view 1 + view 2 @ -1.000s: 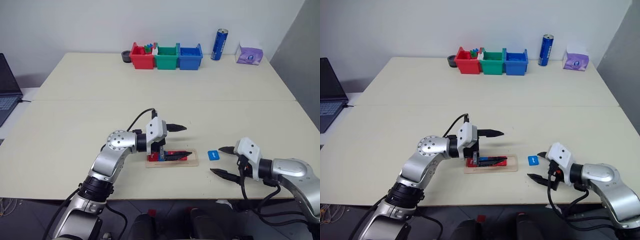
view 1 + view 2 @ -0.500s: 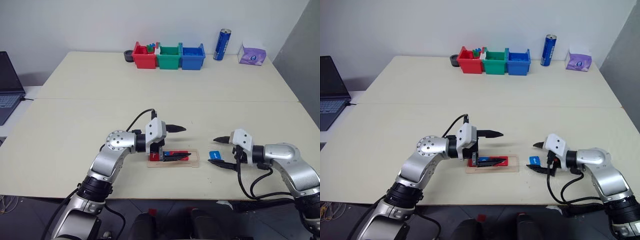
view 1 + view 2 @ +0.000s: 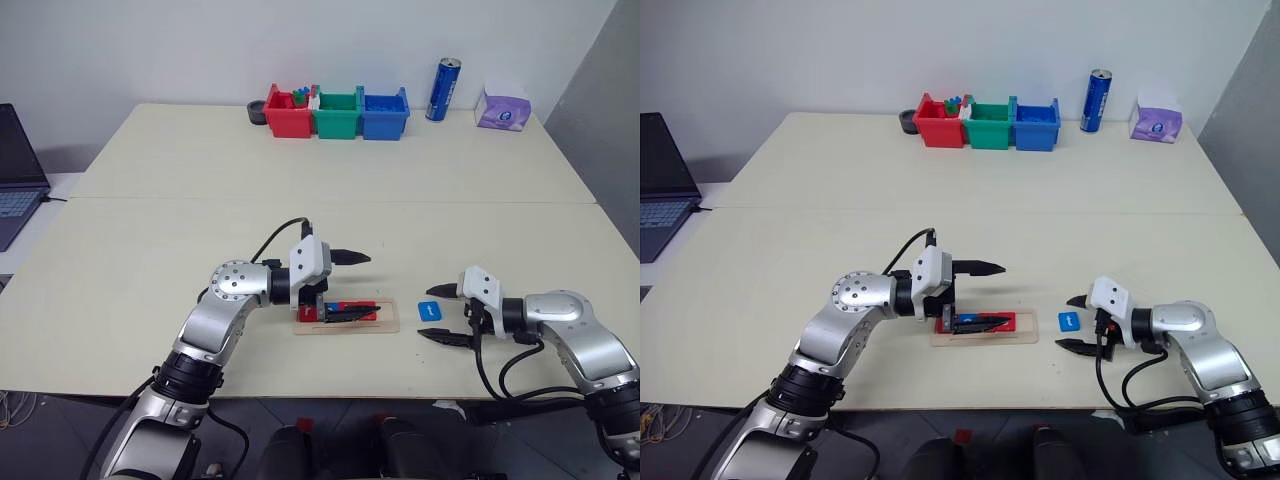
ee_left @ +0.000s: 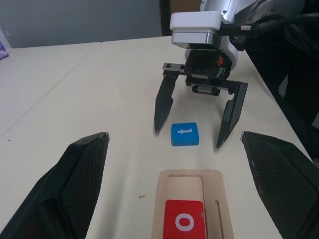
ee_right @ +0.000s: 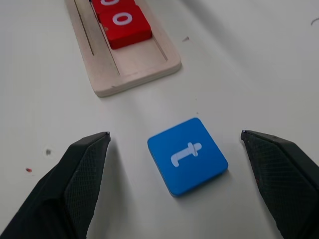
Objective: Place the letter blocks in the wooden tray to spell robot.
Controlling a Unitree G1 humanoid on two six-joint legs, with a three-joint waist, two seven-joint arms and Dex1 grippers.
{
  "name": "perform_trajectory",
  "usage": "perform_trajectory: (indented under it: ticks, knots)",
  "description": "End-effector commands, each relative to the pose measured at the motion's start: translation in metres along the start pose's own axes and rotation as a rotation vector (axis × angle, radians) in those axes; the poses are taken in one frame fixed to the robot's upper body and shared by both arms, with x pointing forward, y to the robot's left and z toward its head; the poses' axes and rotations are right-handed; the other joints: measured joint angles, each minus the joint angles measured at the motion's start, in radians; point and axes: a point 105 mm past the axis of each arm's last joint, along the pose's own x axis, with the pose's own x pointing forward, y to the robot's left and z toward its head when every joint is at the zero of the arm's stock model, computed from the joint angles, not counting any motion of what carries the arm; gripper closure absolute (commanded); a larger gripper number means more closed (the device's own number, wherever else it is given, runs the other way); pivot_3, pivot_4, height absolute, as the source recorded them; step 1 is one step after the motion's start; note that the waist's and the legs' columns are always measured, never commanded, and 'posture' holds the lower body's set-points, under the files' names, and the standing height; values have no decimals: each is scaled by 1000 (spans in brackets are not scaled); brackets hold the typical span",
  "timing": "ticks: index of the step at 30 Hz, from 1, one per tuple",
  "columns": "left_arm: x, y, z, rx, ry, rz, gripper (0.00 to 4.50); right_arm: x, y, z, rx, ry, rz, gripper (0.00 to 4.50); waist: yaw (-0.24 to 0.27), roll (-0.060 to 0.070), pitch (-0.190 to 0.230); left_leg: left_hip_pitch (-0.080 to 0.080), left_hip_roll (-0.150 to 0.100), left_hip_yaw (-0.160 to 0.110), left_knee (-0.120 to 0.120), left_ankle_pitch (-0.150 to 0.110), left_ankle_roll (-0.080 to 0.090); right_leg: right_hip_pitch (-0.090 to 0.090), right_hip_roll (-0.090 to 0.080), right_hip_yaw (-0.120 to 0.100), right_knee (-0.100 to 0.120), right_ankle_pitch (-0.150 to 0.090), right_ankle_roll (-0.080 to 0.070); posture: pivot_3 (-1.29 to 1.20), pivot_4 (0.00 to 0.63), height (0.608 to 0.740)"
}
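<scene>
i had the right gripper [image 3: 442, 315] down at the table [image 3: 150, 240] with its two black fingers spread wide, one on each side of the blue t block [image 3: 429, 311], not touching it and holding nothing. in the right wrist view the blue t block [image 5: 188, 155] lay flat on the table between the fingers [image 5: 79, 174], just beside the open end of the wooden tray [image 5: 107, 69]. the wooden tray [image 3: 390, 322] sat near the front edge of the table, long side running left to right, with red blocks [image 3: 367, 315] in its groove; the left wrist view showed a red o block [image 4: 184, 222] in the tray and an empty slot past it toward the t block. the right wrist view showed two red blocks side by side at that end, the nearer one an o [image 5: 123, 20]. the left gripper [image 3: 360, 285] hung over the tray with its fingers wide apart, one above the far side and one low across the tiles, gripping nothing that i could see. i couldn't read the other letters in the tray from the head views. red, green and blue bins [image 3: 336, 112], a blue can [image 3: 441, 89] and a purple pack [image 3: 502, 108] stood at the far edge, well apart from the work.
</scene>
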Motion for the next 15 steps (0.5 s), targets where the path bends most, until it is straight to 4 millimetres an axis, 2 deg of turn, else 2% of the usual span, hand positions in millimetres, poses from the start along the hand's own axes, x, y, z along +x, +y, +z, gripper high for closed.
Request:
perform_trajectory:
  ticks: [1,3,6,13,15]
  knots:
    - [-3,2,12,45,-22,-6,0,-3,-4,4,-41,-7,-10,28,0,0,0,0,0,0,0,0,0,0,0,0,0,0,0,0,150,740]
    - [-3,2,12,45,-20,-8,0,-3,-5,3,-43,-5,-11,28,0,0,0,0,0,0,0,0,0,0,0,0,0,0,0,0,150,740]
    - [-2,1,12,46,-20,-11,0,-3,-5,2,-48,-6,-14,561,0,0,0,0,0,0,0,0,0,0,0,0,0,0,0,0,150,740]
    - [-2,0,12,46,-19,-20,0,-2,-5,4,-50,-19,-16,3047,0,0,0,0,0,0,0,0,0,0,0,0,0,0,0,0,150,740]
    - [-3,-2,11,44,-17,-27,0,-3,-5,5,-53,-20,-17,3028,0,0,0,0,0,0,0,0,0,0,0,0,0,0,0,0,150,740]
